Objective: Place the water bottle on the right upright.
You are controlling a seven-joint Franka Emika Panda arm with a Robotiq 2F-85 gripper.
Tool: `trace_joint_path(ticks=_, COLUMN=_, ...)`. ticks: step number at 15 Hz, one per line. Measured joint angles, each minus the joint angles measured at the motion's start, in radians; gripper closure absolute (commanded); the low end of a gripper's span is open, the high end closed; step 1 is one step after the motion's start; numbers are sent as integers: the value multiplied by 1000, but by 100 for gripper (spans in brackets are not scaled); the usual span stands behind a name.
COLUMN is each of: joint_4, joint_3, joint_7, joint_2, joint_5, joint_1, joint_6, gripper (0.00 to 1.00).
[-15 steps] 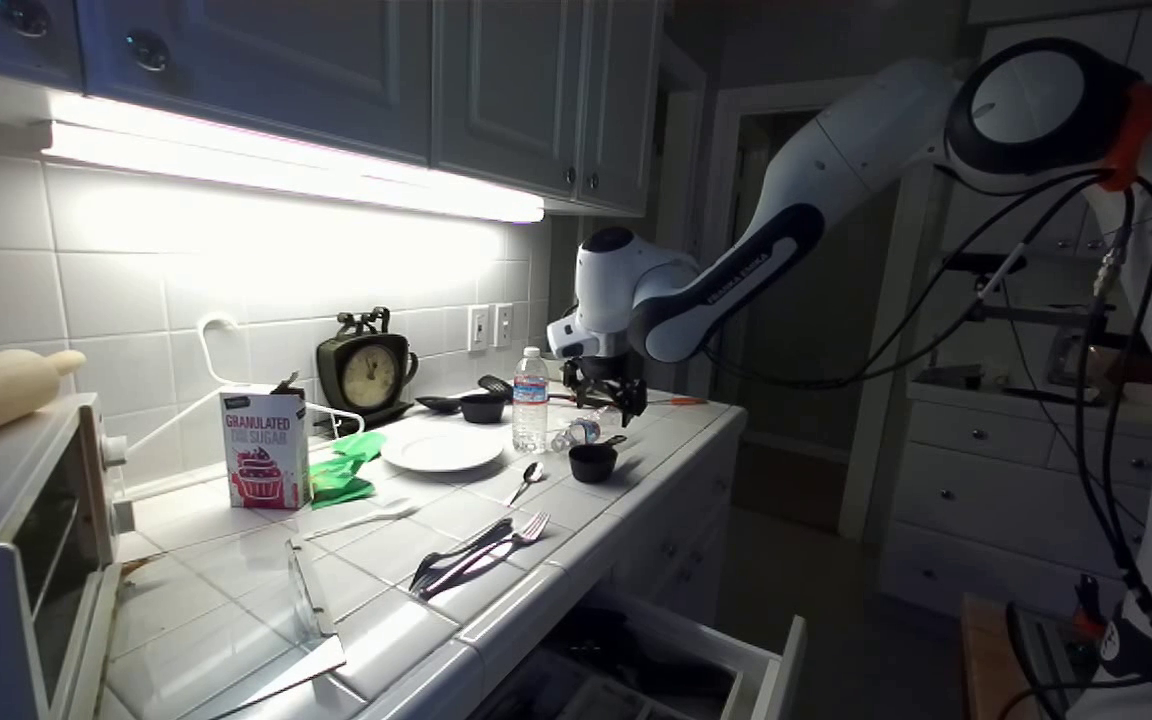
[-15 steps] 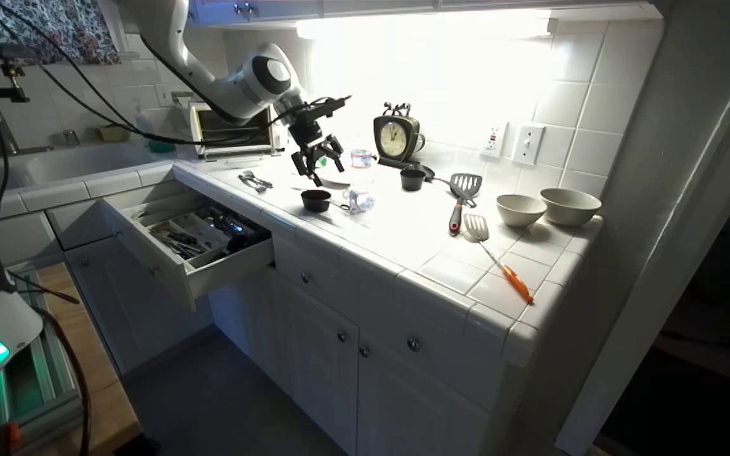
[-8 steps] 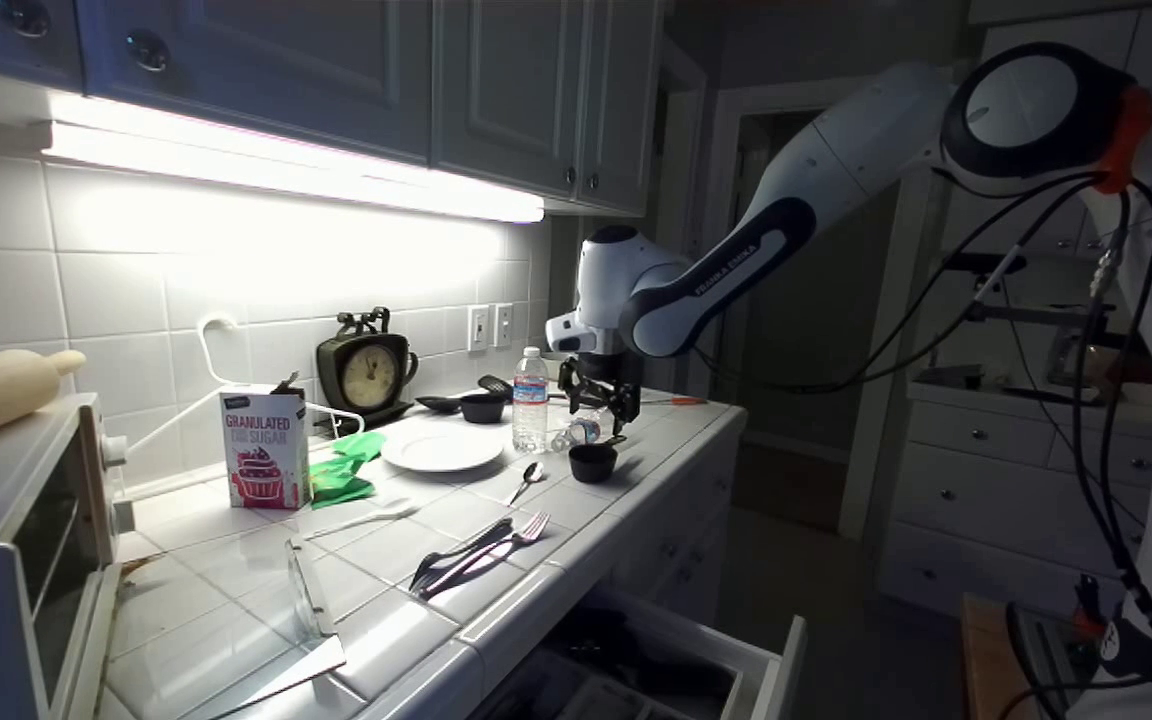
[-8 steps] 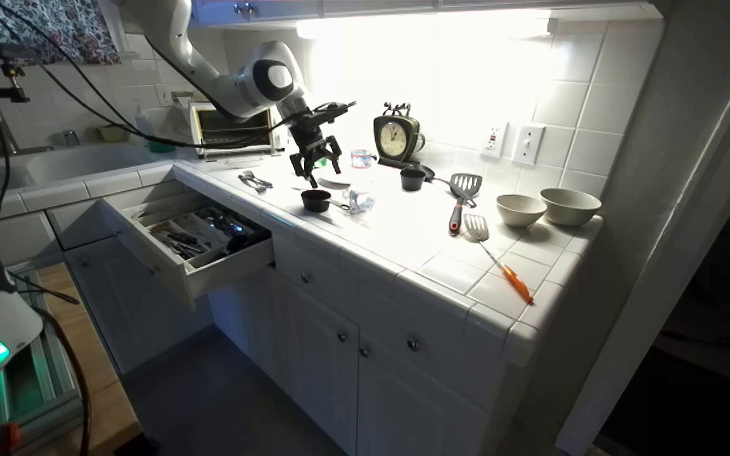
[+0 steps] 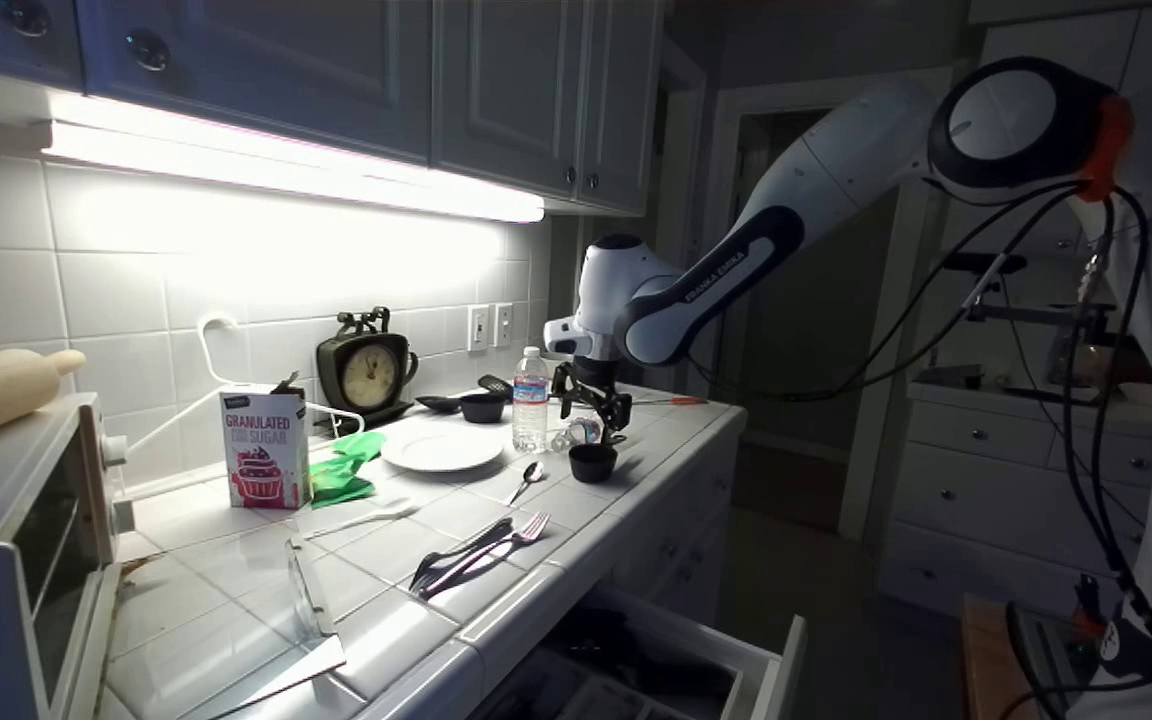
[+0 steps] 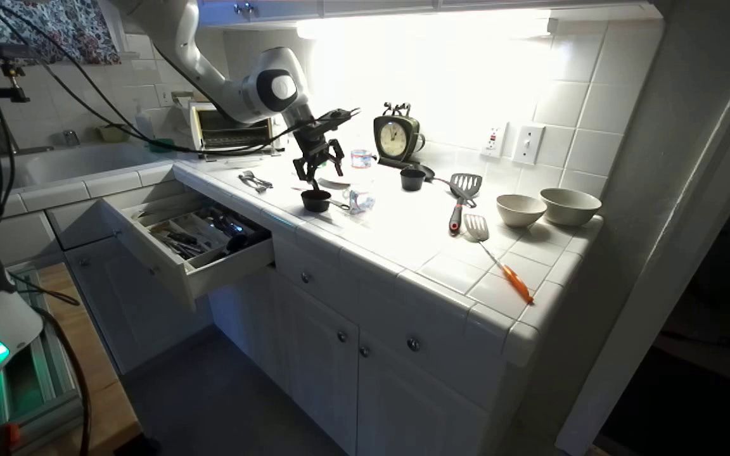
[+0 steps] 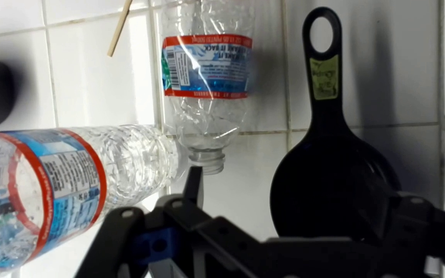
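Two clear water bottles show. The right-hand water bottle lies on its side on the tiled counter. In the wrist view this lying bottle has a bare threaded neck without a cap, pointing toward me. A fuller upright bottle with a white cap stands right beside it; its base nearly meets the lying one's neck in the wrist view. My gripper hovers low with jaws spread and nothing between them. From the wrist, one of the fingers overlaps the lying bottle's mouth; whether they touch I cannot tell.
Under the other finger sits a black measuring cup, its handle alongside the lying bottle. A white plate and a spoon are close by. Farther along are spatulas and two bowls. A drawer stands pulled out below.
My gripper has come down closer to the counter and turned slightly, its fingertips now just above the measuring cup. Both bottles and the other objects have stayed where they were.
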Motion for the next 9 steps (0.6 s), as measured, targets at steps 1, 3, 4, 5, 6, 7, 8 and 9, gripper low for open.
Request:
trace_joint_path(ticks=1, joint_4=6, joint_3=-1, joint_7=0, joint_2=6, joint_5=9, joint_1=0, joint_6=5, gripper=2)
trace_joint_path(ticks=3, joint_4=23, joint_3=-1, joint_7=0, joint_2=20, joint_5=27, joint_1=0, joint_6=12, gripper=3)
trace_joint_path(ticks=4, joint_4=32, joint_3=-1, joint_7=0, joint_2=27, joint_5=37, joint_1=0, joint_6=13, gripper=2)
trace_joint_path(ticks=5, joint_4=42, joint_3=-1, joint_7=0, joint_2=33, joint_5=43, joint_1=0, joint_6=13, gripper=4)
trace_joint_path(ticks=6, joint_4=53, joint_3=-1, joint_7=0, joint_2=39, joint_5=45, joint_1=0, joint_6=13, gripper=2)
trace_joint_path(ticks=7, joint_4=63, joint_3=-1, joint_7=0, joint_2=46, joint_5=46, joint_1=0, joint_6=14, gripper=2)
trace_joint_path(ticks=8, joint_4=74, joint_3=-1, joint_7=0, joint_2=54, joint_5=46, joint_1=0, joint_6=14, gripper=0)
trace_joint_path(ticks=9, joint_4=84, joint_3=-2, joint_7=0, joint_2=60, joint_5=46, joint_1=1, joint_6=14, gripper=0)
